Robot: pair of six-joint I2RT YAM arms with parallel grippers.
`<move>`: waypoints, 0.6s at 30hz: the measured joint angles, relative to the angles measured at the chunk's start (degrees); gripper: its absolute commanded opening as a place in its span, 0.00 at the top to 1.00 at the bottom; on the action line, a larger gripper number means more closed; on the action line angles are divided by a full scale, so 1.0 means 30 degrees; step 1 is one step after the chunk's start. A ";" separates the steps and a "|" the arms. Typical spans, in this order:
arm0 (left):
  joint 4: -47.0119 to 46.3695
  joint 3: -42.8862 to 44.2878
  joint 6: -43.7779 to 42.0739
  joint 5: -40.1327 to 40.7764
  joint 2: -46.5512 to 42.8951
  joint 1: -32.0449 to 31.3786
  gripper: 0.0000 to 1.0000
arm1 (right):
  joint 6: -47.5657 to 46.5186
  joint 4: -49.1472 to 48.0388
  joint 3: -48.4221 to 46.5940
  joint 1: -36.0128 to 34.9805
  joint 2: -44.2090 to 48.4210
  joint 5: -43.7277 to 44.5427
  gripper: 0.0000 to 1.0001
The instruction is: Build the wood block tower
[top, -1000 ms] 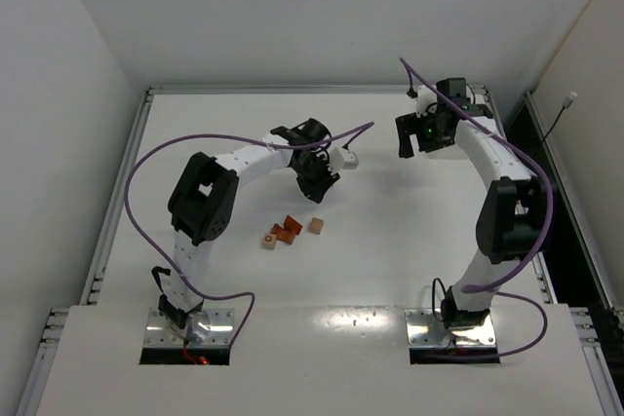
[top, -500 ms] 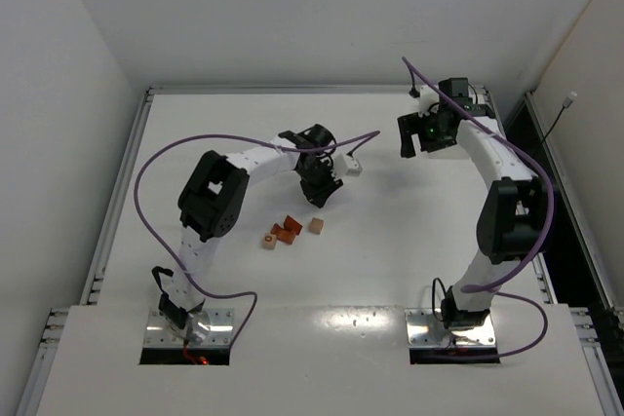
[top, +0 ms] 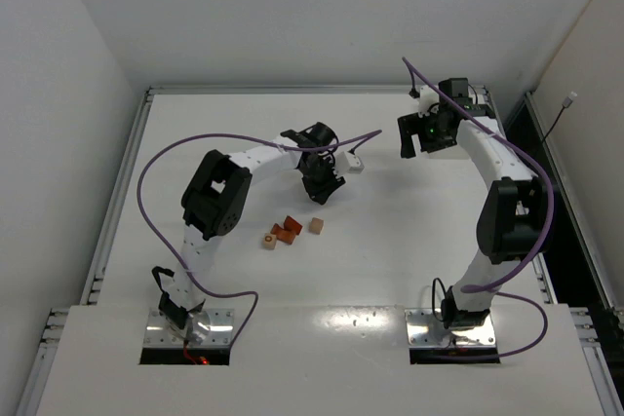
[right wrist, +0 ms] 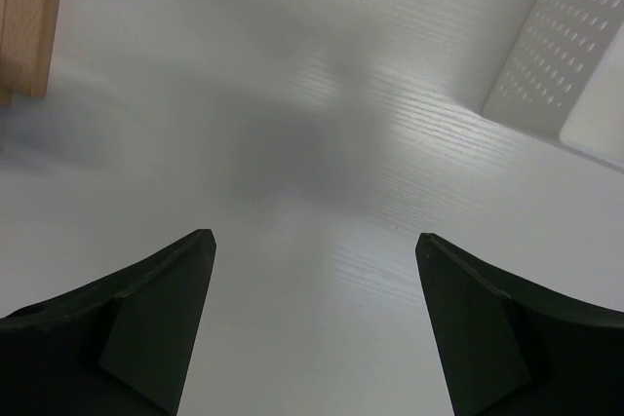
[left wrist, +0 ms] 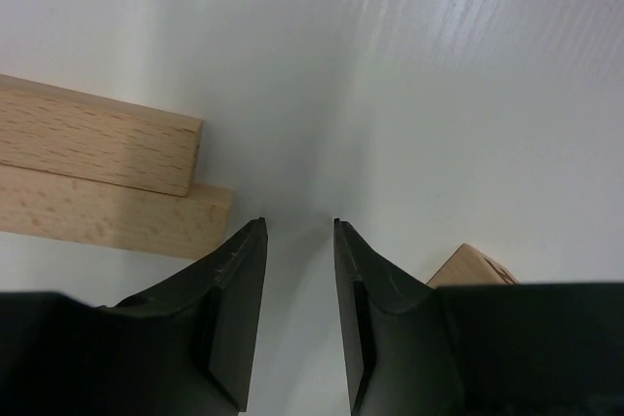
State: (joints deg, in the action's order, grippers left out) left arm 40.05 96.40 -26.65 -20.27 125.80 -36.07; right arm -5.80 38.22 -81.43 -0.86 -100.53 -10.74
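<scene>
Four small blocks lie loose near the table's middle: a pale block (top: 268, 240), two reddish-orange blocks (top: 286, 231) and a pale cube (top: 316, 225). My left gripper (top: 318, 194) hangs just behind them, pointing down. In the left wrist view the left gripper (left wrist: 297, 231) stands open by a narrow gap, with only bare table between its fingers. Two pale wooden bars (left wrist: 97, 148) lie stacked just left of it, and a pale block corner (left wrist: 473, 265) shows to its right. My right gripper (top: 419, 146) at the back right is wide open and empty (right wrist: 313, 235).
A pale block (right wrist: 24, 36) sits at the far left edge of the right wrist view. A white perforated tray (right wrist: 565, 56) lies at that view's upper right. Purple cables arch over both arms. White walls close in the table on the left and at the back.
The left arm's elbow has swung to the right while its gripper stayed nearly in place over the table's middle. The right arm and the loose blocks have not moved.
</scene>
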 measured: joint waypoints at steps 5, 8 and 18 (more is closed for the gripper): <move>-0.0080 0.0117 -0.0058 0.0255 0.0022 0.0000 0.68 | 0.0000 0.0000 -0.0007 0.0000 -0.0007 -0.0022 0.18; -0.0102 0.0255 -0.0102 0.0284 0.0189 0.0000 0.67 | 0.0000 0.0000 -0.0007 0.0000 -0.0007 -0.0058 0.18; -0.0153 0.0452 -0.0117 0.0401 0.0328 0.0000 0.65 | 0.0000 0.0000 -0.0007 0.0000 -0.0007 -0.0146 0.18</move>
State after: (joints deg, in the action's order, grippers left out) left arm 39.59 97.76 -27.00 -19.07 126.78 -36.07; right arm -5.80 38.22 -81.45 -0.86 -100.55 -11.18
